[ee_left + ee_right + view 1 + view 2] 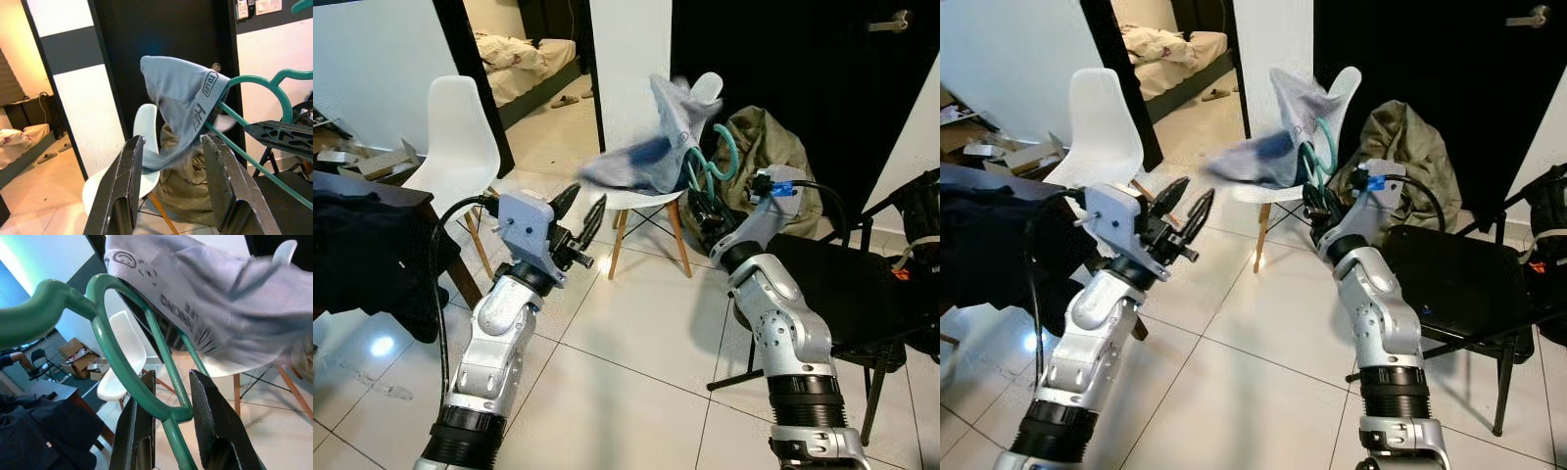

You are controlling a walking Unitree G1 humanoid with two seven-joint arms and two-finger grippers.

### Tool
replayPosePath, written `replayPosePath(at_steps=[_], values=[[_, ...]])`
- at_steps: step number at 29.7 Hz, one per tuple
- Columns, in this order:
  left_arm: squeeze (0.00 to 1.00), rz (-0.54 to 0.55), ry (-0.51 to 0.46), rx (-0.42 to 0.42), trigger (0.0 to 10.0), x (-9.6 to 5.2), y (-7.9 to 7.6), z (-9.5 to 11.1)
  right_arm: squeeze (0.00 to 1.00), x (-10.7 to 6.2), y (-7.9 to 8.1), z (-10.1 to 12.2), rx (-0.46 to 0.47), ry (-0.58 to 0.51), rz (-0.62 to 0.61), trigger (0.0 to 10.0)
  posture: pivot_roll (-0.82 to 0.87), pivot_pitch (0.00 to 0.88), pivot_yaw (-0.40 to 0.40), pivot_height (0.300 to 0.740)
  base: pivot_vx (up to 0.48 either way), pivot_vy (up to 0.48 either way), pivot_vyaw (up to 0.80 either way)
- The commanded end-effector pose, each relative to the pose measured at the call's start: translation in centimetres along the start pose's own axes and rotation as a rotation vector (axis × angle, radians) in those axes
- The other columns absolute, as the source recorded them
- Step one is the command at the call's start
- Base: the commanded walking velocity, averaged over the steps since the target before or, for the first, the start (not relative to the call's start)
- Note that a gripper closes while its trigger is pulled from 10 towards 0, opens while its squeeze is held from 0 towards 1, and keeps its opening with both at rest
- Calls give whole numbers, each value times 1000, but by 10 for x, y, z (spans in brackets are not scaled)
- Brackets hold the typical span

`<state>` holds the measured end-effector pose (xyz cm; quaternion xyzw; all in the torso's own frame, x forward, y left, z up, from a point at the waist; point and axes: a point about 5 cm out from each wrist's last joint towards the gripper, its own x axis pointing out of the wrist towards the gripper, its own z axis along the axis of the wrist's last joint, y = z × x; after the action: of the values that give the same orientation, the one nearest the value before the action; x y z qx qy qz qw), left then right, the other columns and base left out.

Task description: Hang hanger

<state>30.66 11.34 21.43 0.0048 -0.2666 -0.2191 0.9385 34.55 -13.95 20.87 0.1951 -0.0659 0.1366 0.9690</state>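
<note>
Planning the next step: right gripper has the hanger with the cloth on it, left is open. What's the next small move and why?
Probably bring the left gripper in to steady the grey cloth. It sits bunched and lopsided on the green hanger, which the right gripper grips by its stem, and the open left gripper hovers beside it.

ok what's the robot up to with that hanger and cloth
The right gripper is shut on a green hanger, held up in front of the robot with a grey garment draped over it. The cloth looks blurred, so it is probably swinging. The left gripper is open and empty, raised beside it and pointing toward the garment. Behind are two white chairs on a tiled floor. No rail to hang it on can be made out.
</note>
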Motion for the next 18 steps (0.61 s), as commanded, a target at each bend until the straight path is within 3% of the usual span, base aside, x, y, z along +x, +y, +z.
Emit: replayPosePath(at_steps=[1,18], values=[[0,0,15,5,10000,-1,0,-1,0,3,11,6,14,-36,52,0,-10,38,72,740,0,0,0],[0,-46,-21,4,10000,10,-7,3,0,0,30,15,52,-91,170,0,-18,36,74,740,0,0,0]])
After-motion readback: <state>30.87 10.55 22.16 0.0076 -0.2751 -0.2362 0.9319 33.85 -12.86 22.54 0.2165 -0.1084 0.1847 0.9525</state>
